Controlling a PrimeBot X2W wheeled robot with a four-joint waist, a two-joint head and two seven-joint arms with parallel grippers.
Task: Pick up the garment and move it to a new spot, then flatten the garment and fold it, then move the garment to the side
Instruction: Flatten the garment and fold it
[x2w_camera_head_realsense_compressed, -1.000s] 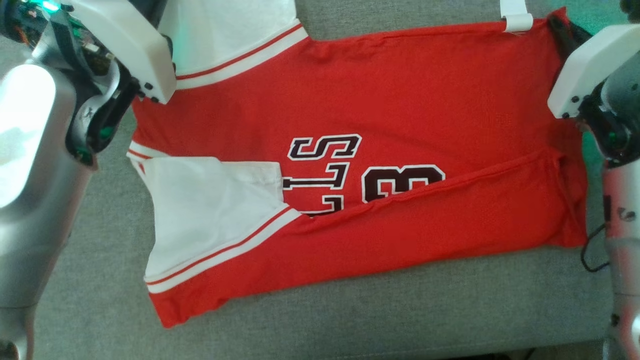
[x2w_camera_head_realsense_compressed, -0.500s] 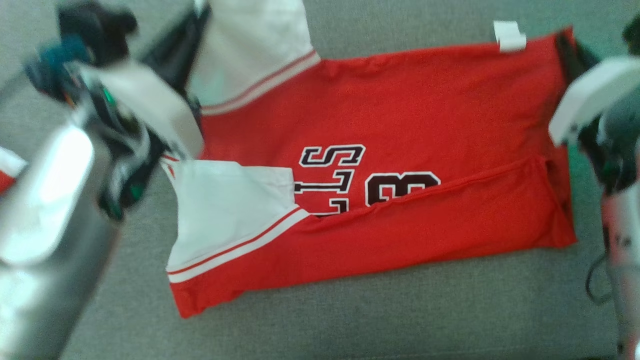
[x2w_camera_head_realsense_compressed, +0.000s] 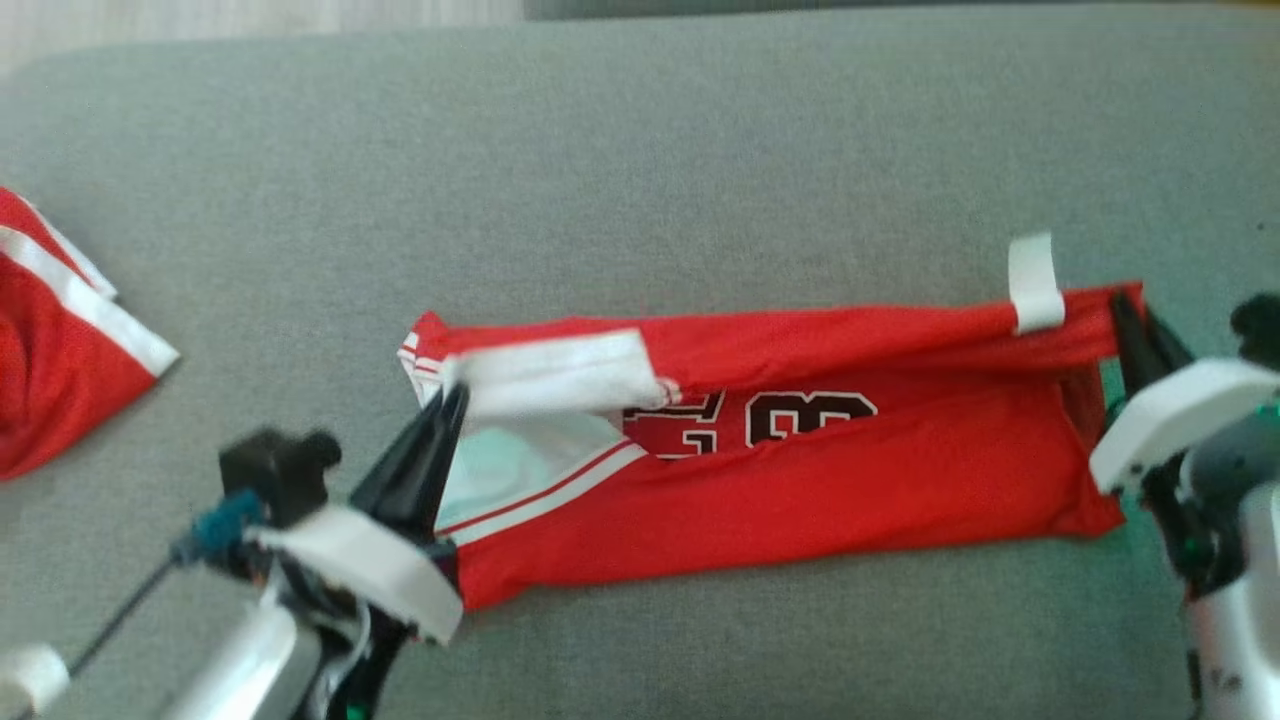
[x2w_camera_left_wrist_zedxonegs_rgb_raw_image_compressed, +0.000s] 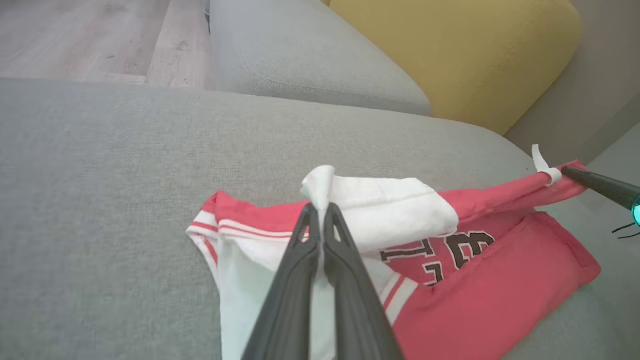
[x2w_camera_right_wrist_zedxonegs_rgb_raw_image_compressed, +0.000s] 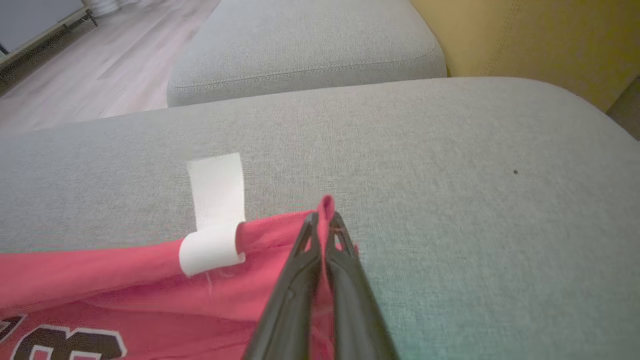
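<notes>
There are two grippers, and both are closed on cloth. The left gripper (x2w_camera_left_wrist_zedxonegs_rgb_raw_image_compressed: 320, 212) pinches a white part of the garment (x2w_camera_head_realsense_compressed: 800, 500) between its two dark fingers. The right gripper (x2w_camera_right_wrist_zedxonegs_rgb_raw_image_compressed: 324, 220) pinches a red corner of the same garment, just beside one white tag (x2w_camera_right_wrist_zedxonegs_rgb_raw_image_compressed: 217, 190) that is wrapped over the red edge.

I count two red pieces of clothing. The first is the task's garment, which lies on the big grey cushion (x2w_camera_head_realsense_compressed: 640, 150) in front of the robot, in the near half of it. The second red garment (x2w_camera_head_realsense_compressed: 45, 380), with a white stripe, lies well apart at the robot's left edge of the head view.

The garment is a long, narrow band. Its long axis goes from the robot's left to its right, from one gripper to the other. The white end with the thin red stripes points to the robot's left, and the plain red end with the tag points to the right. The far long edge is stretched between the two grippers and comes over the printed middle. The near long side is folded over too, so only part of one dark number and some letters show between them.

In the wrist views, one other grey cushion (x2w_camera_right_wrist_zedxonegs_rgb_raw_image_compressed: 305, 45), one yellow cushion (x2w_camera_left_wrist_zedxonegs_rgb_raw_image_compressed: 450, 55) and a wooden floor (x2w_camera_left_wrist_zedxonegs_rgb_raw_image_compressed: 75, 35) are behind.
</notes>
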